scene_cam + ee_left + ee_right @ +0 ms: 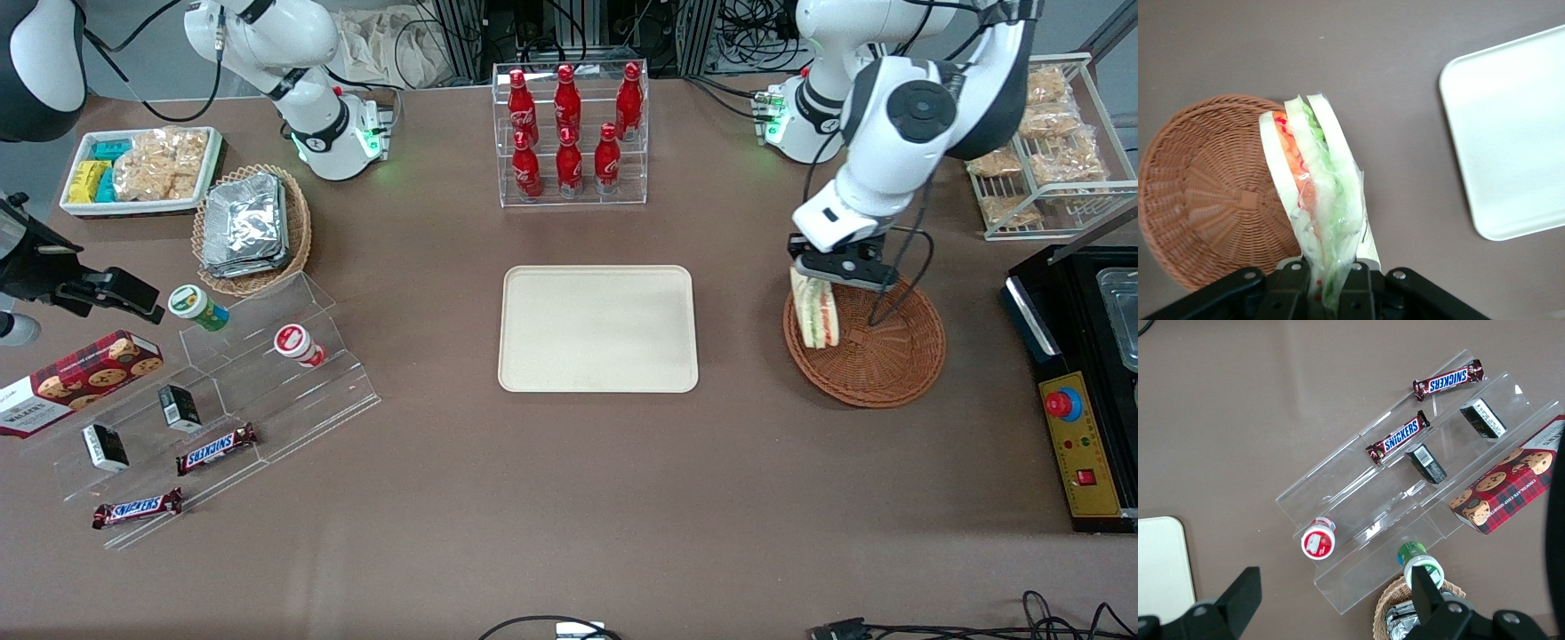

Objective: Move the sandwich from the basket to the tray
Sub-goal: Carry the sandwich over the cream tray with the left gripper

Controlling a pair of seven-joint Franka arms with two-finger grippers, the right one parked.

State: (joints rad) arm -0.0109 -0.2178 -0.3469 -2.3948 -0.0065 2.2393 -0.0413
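Observation:
My left gripper (822,277) is shut on the sandwich (816,316), a wrapped wedge of pale bread with green, orange and red filling. The sandwich hangs from the fingers above the edge of the reddish-brown wicker basket (880,356) that faces the tray. In the left wrist view the sandwich (1315,180) is pinched at its narrow end between the black fingers (1286,288), with the basket (1205,193) beneath it. The cream-beige tray (597,329) lies flat at the table's middle, bare, and its corner shows in the left wrist view (1511,133).
A clear rack of red bottles (569,133) stands farther from the front camera than the tray. A black appliance (1080,391) and a wire rack of snack bags (1045,142) sit toward the working arm's end. A tan basket with foil packets (252,227) and a clear snack stand (209,400) sit toward the parked arm's end.

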